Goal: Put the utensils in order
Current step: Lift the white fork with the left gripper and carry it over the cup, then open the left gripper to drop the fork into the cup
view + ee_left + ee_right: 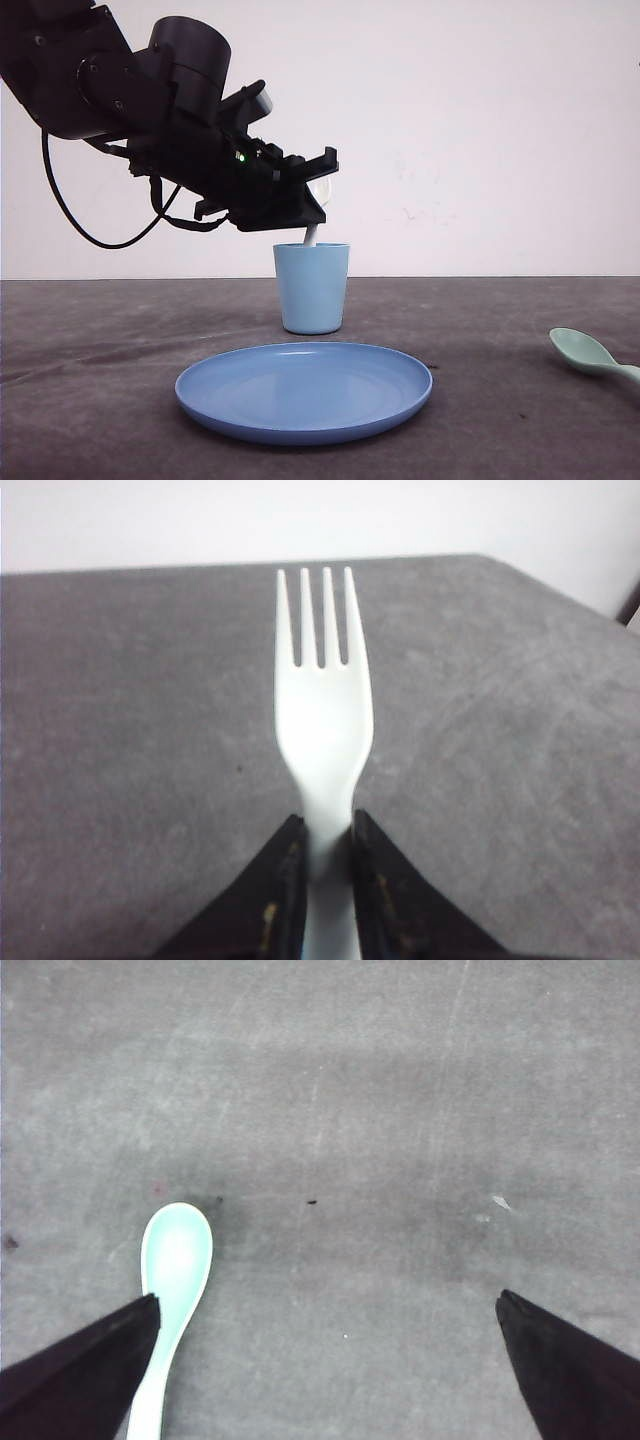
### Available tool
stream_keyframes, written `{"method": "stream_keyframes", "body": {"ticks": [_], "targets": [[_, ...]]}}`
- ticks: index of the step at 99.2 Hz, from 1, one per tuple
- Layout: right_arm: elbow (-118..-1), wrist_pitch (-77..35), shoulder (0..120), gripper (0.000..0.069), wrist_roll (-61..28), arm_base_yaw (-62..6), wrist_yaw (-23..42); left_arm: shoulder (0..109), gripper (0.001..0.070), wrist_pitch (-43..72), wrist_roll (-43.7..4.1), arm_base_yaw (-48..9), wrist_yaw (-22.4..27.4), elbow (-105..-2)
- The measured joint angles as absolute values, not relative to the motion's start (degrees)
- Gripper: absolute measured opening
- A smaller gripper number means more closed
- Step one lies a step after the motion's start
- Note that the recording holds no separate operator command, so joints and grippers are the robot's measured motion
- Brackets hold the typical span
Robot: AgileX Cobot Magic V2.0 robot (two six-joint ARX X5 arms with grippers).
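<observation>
My left gripper (pixel 318 200) is shut on the handle of a white plastic fork (pixel 323 710), just above a light blue cup (pixel 312 288). The fork's lower end (pixel 311 236) reaches down to the cup's rim; whether it is inside I cannot tell. In the left wrist view the tines point away from the fingers (pixel 285 880), and the left gripper (pixel 325 820) pinches the neck. A mint-green spoon (pixel 585 352) lies on the table at the far right. My right gripper (pixel 327 1300) hangs wide open over the table, with the spoon (pixel 177 1250) beside one fingertip (pixel 120 1335).
A round blue plate (pixel 304 390) sits on the dark grey table (pixel 100 340) in front of the cup. A white wall stands behind the table's back edge. The left arm and its cable (pixel 70 215) hang over the left side.
</observation>
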State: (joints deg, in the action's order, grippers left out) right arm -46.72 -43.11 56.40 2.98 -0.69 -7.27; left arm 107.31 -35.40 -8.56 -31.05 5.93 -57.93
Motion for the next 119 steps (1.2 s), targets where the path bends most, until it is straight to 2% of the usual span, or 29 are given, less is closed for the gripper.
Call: {"method": "stream_keyframes", "body": {"ticks": [30,36,48,59,88,119], "targets": [[-46.72,-43.11,56.40,0.0680,2.98,-0.69,-7.27,107.31,0.0050,-34.24,-8.56,-31.07,5.93,-57.93],[-46.72,-43.11,56.40,0.0680,2.98,-0.69,-7.27,107.31,0.0083,-34.22,-8.58,-31.20,5.91,-57.93],[-46.72,-43.11,56.40,0.0680,2.98,-0.69,-7.29,107.31,0.0193,-34.15,-8.58,-31.46,5.93,-57.93],[-46.72,-43.11,56.40,0.0680,2.98,-0.69,-7.73,107.07,0.0226,-32.60,-8.58,-31.51,5.93,-57.93],[-46.72,-43.09,60.36,0.0679,2.98,-0.95,-18.28,97.17,0.0233,-20.10,-8.58,-30.87,5.93,-57.93],[-46.70,-42.30,70.08,0.0679,2.98,-3.84,-22.81,79.92,0.0233,0.84,-8.58,-26.35,5.93,-57.93]]}}
